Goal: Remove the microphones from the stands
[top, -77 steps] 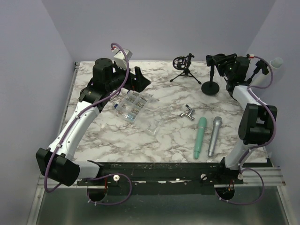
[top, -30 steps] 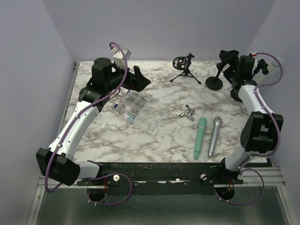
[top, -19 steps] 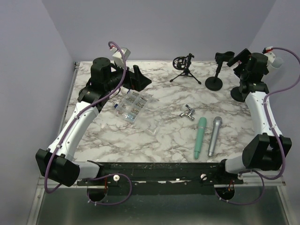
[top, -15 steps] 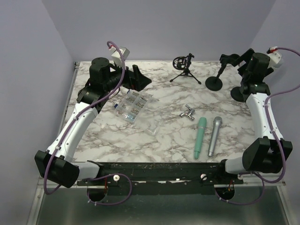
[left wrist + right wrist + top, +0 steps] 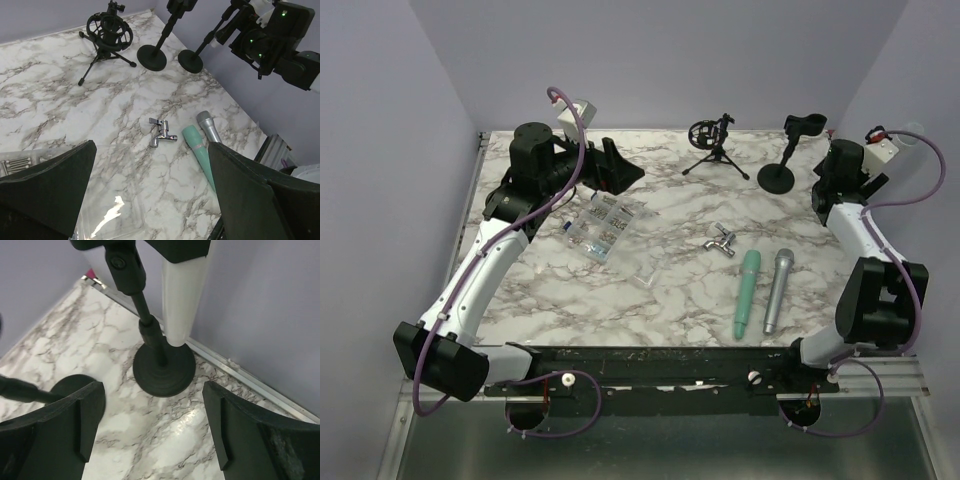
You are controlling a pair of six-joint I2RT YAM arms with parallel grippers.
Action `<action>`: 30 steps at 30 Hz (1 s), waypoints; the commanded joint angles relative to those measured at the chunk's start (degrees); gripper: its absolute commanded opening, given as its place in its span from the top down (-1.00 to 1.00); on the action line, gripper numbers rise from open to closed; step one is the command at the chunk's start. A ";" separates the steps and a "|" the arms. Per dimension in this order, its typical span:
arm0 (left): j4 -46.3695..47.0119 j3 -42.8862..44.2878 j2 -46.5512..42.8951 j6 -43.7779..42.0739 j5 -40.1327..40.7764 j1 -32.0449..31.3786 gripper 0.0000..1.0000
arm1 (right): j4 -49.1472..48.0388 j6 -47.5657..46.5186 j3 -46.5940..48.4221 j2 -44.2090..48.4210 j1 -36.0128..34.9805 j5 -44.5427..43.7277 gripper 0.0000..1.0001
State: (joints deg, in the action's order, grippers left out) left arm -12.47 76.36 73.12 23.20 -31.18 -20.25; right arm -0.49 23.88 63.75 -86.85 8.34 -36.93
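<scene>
- Right pincer (image 5: 152, 400) is spread wide with nothing in it. It's pointing nearly level towards the mic and the pole of the stand (image 5: 164, 367), way out at about 2 o'clock on the tabletop (image 5: 670, 290).
- The white microphone (image 5: 182, 290) is at 12 o'clock in the right wrist view. It hangs just beside the stand's pole with its lower end a bit above the foot. A dark clip holds it up top, mostly cropped out. So it isn't off the stand yet.
- Left pincer (image 5: 150, 165) is open and empty too. It's parked around 10 o'clock above the clear parts box (image 5: 600, 225), well apart from the action.
- I'd call this the line-up step, before any grab. My guess for the next move: get the fingers up either side of the white barrel, close, then slide it out along the clip. That stand looks tippy, so a sideways yank could take it over.
- The right wrist cam is the only view that really shows the mic and its clip. From the top camera the right arm hides most of it.
- The top view does show stuff the right wrist cam misses. There's a teal mic (image 5: 748, 293) and a silver mic (image 5: 778, 290) lying at 5 o'clock, with a tap fitting (image 5: 720, 240) near them. At 12 o'clock there's a tripod stand (image 5: 715, 148), plus a second round-base stand (image 5: 778, 180) whose clip looks empty.
</scene>
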 commanded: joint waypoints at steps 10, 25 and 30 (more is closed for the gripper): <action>2.51 -0.66 0.59 2.71 -4.10 2.53 -0.97 | -16.46 -6.70 1.68 -11.51 0.82 -10.41 -0.41; 2.35 -0.56 2.02 2.81 -4.42 3.21 -0.97 | -23.04 -9.26 4.22 -16.63 1.45 -6.58 -0.03; 2.52 -0.51 2.11 2.99 -4.76 3.29 -0.97 | -23.69 -9.33 5.54 -18.13 1.76 -6.11 0.00</action>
State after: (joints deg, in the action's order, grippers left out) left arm -11.22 76.36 75.11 25.41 -34.00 -17.30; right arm -21.45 15.00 67.09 -102.78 9.41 -43.64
